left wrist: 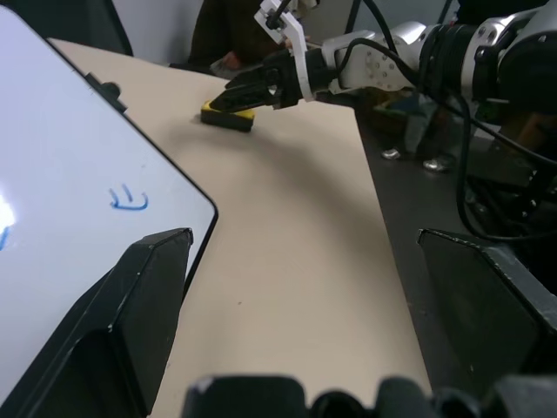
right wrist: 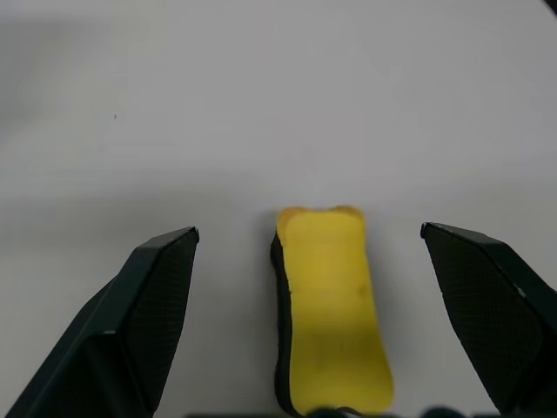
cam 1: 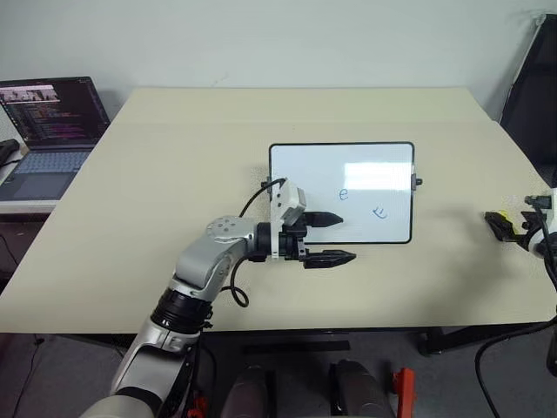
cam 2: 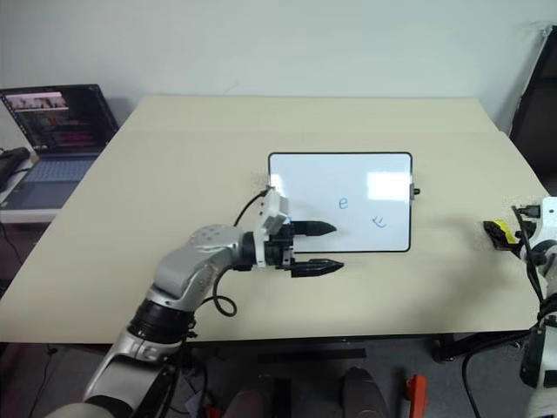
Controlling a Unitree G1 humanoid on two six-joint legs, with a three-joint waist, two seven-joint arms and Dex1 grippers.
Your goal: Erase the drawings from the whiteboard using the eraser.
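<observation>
On the beige table (cam 1: 174,174) we see the whiteboard (cam 1: 305,161) lying flat near the middle, long sides running left to right. Two blue drawings (cam 1: 379,212) are visible on its right half, both e-like: one nearer the board's centre, the other toward the near right corner. We cannot make out a third mark.

Our left gripper (cam 1: 329,238) points level toward the right at the board's near left corner. Its two black fingers stand apart and hold nothing; one finger lies over the white surface, the other over the table just off the near edge.

Well to the right of the board, close to the table's right edge, lies the eraser (right wrist: 331,305), yellow face up, dark base on the table. Our right gripper (right wrist: 309,331) is spread to full width with one finger on each side of the eraser, a clear gap on both sides, gripping nothing.

At the far left stands an open laptop (cam 1: 48,131) on a separate surface.
</observation>
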